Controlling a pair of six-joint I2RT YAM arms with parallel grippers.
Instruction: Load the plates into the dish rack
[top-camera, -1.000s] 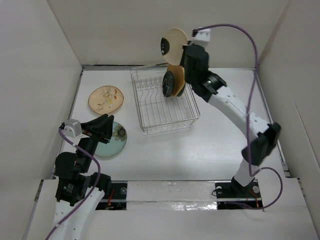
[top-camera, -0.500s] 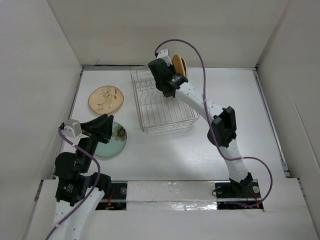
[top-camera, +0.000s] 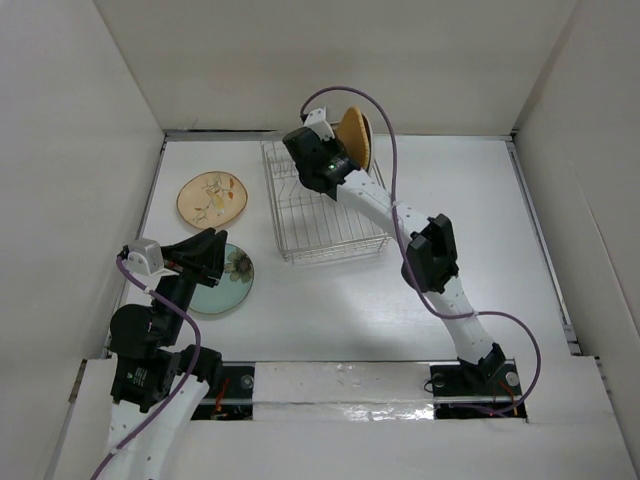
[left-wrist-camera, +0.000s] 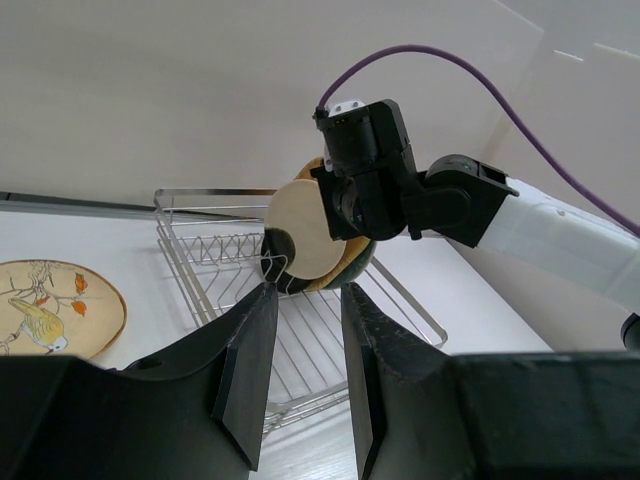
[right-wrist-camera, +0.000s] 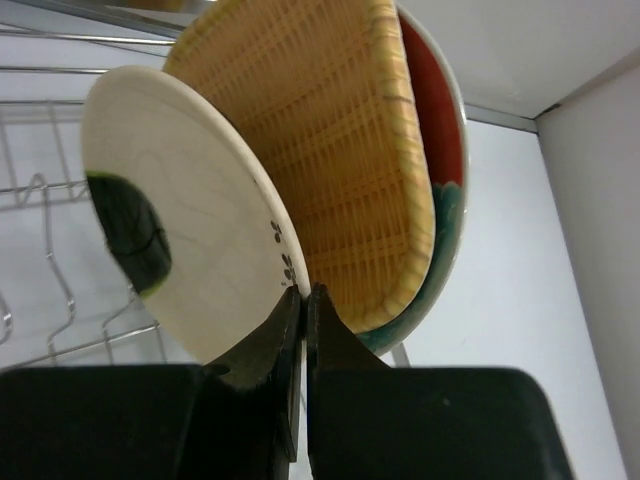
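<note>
My right gripper (right-wrist-camera: 303, 292) is shut on the rim of the small cream plate (right-wrist-camera: 180, 230), whose dark patch faces me. It holds the plate upright in the dish rack (top-camera: 310, 232), just in front of the orange-tan rounded-square plate (right-wrist-camera: 330, 150) and the red-and-teal plate (right-wrist-camera: 445, 170), which stand on edge at the rack's back right. In the top view the right gripper (top-camera: 322, 165) is over the rack's back. My left gripper (top-camera: 207, 256) is open and empty beside the pale green floral plate (top-camera: 229, 278). The tan floral plate (top-camera: 211, 198) lies flat left of the rack.
White walls close in the table on the left, back and right. The right arm's purple cable (top-camera: 385, 130) loops above the rack. In the left wrist view the rack (left-wrist-camera: 215, 255) and the small plate (left-wrist-camera: 305, 230) show beyond my open fingers (left-wrist-camera: 255, 350).
The right arm swung from high at the rack's right to low over its back, bringing the small plate down in front of the two standing plates. The left arm has not moved.
</note>
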